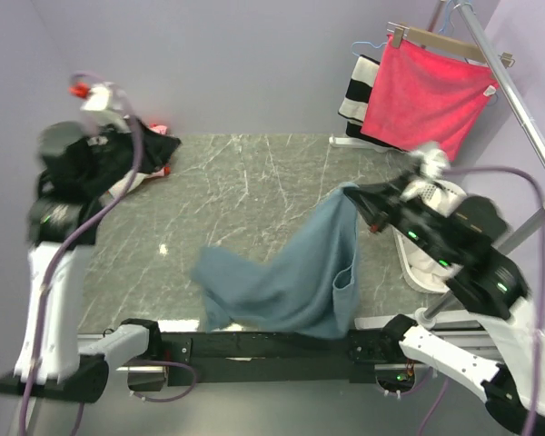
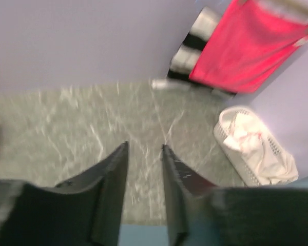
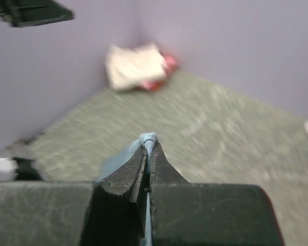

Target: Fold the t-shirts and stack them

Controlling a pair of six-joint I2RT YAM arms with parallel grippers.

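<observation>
Blue-grey t-shirt point(image 1: 291, 272) hangs from one pinched point on the right side of the marble-patterned table point(image 1: 254, 182), sloping down leftward into a crumpled spread that reaches the table's near edge. The right gripper point(image 3: 149, 148) is pressed together on a small tuft of this cloth, raised above the surface. The left gripper point(image 2: 143, 148) stands with its jaws parted and nothing between them, lifted over the far-left side, well apart from the shirt. The main risk is the thin bite: only a sliver of fabric shows between the right fingers, so a quick pull could let it slip out. The lower part lies so close to the near edge that dragging could tip it off the table. With only one point held, the shirt may also settle twisted instead of flat. It looks soft, plain and unprinted, with loose folds and one side curled under. Other shirts, cream and red point(image 3: 136, 66), lie heaped in the far-left corner.
</observation>
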